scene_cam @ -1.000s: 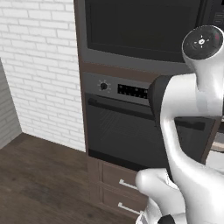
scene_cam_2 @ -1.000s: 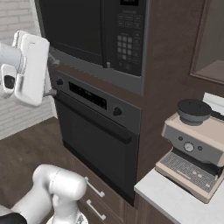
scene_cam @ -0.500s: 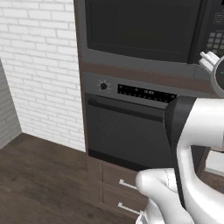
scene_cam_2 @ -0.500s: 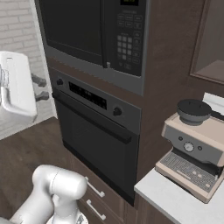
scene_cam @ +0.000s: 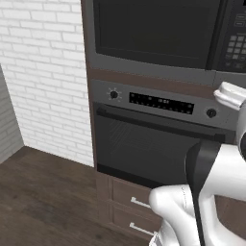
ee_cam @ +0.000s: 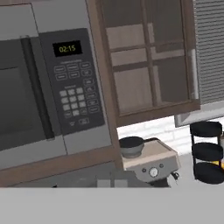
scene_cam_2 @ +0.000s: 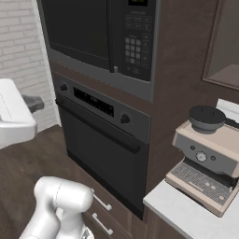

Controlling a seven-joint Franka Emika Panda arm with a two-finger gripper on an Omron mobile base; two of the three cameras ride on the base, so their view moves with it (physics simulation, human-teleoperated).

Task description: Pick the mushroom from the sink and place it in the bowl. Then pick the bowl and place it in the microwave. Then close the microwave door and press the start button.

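Showing 02:15 on microwave (ee_cam: 52,92) display | keypad labels seemingly too blurred to read | gripper (scene_cam_2: 35,103) fingers closed, empty

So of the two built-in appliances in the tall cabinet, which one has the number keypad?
The upper one, the microwave: its keypad strip sits right of the dark door window. The wall oven below has round knobs and a bar handle instead.

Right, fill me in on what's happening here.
The white arm stands in front of the built-in microwave, whose door is closed; its display reads 02:15. Below it is the wall oven, also closed, and a coffee machine sits on the counter to the right. The gripper's jaws are shut and hold nothing, near the keypad, so the start press looks to be the step underway or just finished.
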